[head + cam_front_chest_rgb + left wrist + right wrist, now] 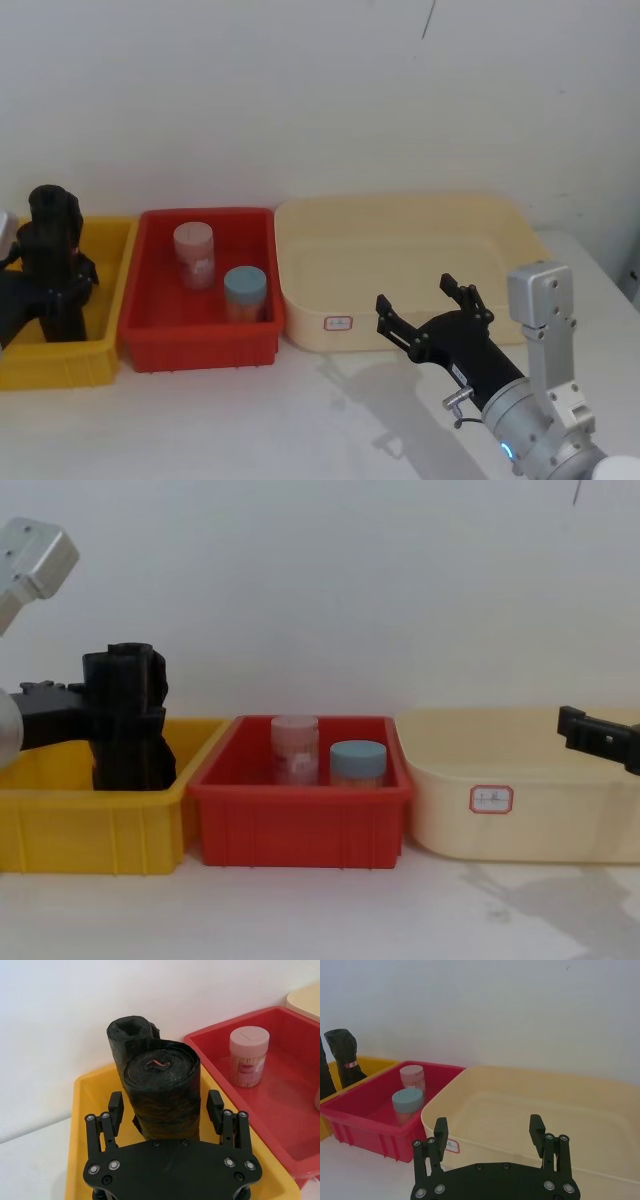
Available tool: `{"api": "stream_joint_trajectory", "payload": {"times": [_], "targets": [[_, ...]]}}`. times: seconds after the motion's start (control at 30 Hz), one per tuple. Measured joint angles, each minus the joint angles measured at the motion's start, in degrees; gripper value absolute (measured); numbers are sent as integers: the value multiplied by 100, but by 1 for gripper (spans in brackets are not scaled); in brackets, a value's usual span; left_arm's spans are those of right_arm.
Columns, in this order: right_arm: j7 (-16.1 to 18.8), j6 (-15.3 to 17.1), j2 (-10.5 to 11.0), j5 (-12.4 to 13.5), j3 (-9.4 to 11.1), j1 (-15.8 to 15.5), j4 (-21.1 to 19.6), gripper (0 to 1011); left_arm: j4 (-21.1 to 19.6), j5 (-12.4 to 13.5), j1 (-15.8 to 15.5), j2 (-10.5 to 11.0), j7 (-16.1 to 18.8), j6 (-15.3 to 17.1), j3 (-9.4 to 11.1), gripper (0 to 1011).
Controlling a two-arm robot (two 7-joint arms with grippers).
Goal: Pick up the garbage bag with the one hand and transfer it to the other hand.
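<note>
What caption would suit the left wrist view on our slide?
Open left gripper straddles the garbage bag standing in the yellow bin, a lumpier black roll behind it.

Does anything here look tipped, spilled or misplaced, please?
Nothing stands out. The garbage bag and lumpier roll stand upright in the yellow bin, both jars upright in the red bin. The left gripper's open jaws flank the bag; the right gripper hovers by the cream bin.
</note>
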Motion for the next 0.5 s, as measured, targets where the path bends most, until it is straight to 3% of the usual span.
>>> {"api": "stream_joint_trajectory", "payload": {"times": [0.17,0.5], "targets": [[0,0,0,0,0,0,0,999,84,47,-74,-28,-5,0,24,927],[0,0,0,0,0,0,0,1000,178,95,-151,-57,-12,-1,50,634]]}}
